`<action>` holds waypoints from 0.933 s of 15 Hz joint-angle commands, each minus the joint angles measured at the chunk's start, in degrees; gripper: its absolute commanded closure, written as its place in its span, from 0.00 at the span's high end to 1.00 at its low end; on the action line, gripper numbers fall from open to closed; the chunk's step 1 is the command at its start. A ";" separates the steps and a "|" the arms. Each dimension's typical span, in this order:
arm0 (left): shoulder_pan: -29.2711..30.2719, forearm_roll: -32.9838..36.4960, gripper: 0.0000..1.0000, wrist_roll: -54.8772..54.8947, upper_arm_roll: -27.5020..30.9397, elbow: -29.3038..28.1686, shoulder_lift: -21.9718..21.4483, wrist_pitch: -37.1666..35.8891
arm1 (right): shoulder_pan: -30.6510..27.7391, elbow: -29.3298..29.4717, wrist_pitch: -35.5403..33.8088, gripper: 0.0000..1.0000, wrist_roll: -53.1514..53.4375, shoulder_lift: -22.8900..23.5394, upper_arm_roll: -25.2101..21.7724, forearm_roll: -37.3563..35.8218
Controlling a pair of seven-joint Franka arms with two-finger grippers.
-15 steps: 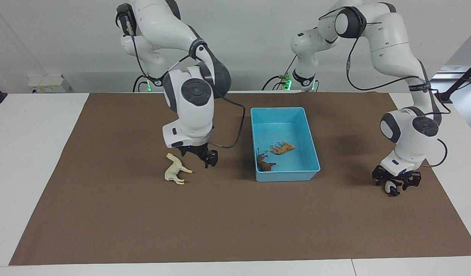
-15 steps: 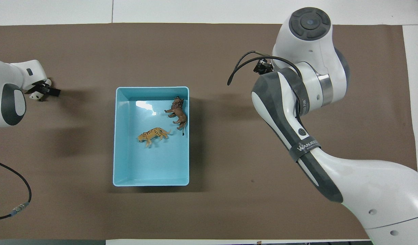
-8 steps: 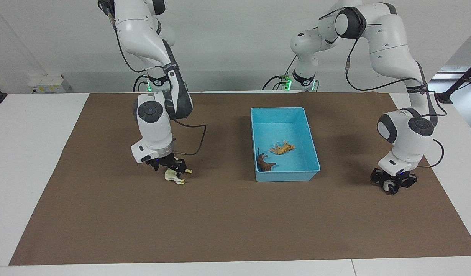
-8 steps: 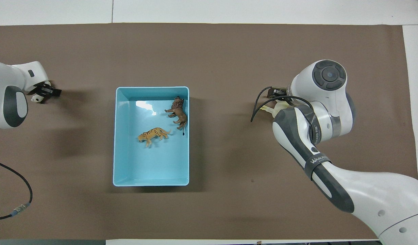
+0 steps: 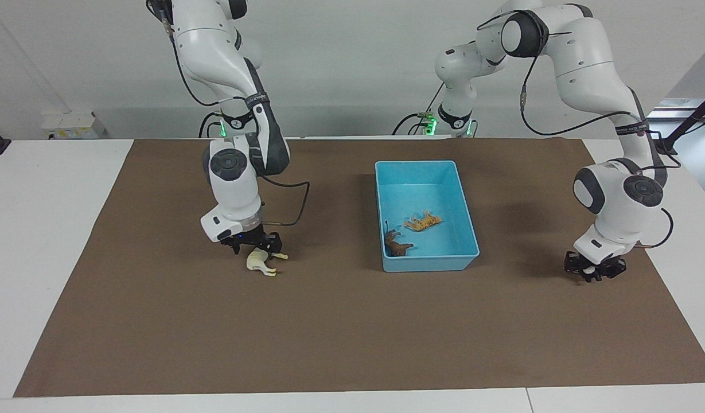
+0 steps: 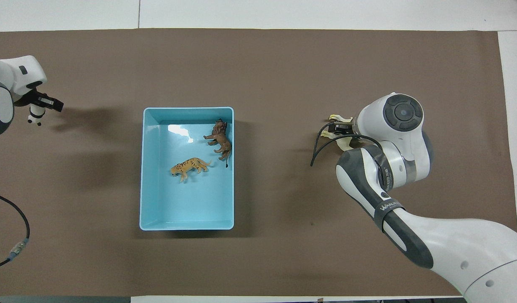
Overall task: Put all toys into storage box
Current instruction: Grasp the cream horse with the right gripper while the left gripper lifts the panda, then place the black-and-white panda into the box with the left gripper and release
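The light blue box (image 5: 427, 212) sits on the brown mat (image 5: 329, 321) that covers the tabletop (image 5: 42, 229), about midway between the two arms. Two of the toys are already in it: the orange striped tiger (image 5: 422, 221) lies near the middle of the floor, and the brown lion (image 5: 396, 243) lies against the wall toward the right arm's end, a little farther from the robots than the tiger.

The cream-white horse (image 5: 261, 261) lies on its side on the mat, well apart from the box, toward the right arm's end of the tabletop. The right claw (image 5: 254, 243) is down over it, fingers set on either side of the horse's body; whether they have pinched it yet I cannot tell.

At the left arm's end of the mat, the left claw (image 5: 594, 271) is low and closed on the panda (image 6: 34, 116), whose black-and-white body pokes out below the fingers in the overhead view. From the facing side only a bit of white shows inside the claw, just above the mat
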 commanded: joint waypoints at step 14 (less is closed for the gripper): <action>-30.28 -3.30 1.00 -52.76 0.22 -3.22 -16.39 -22.60 | 0.13 23.43 -30.37 0.00 -0.89 -1.16 0.84 0.08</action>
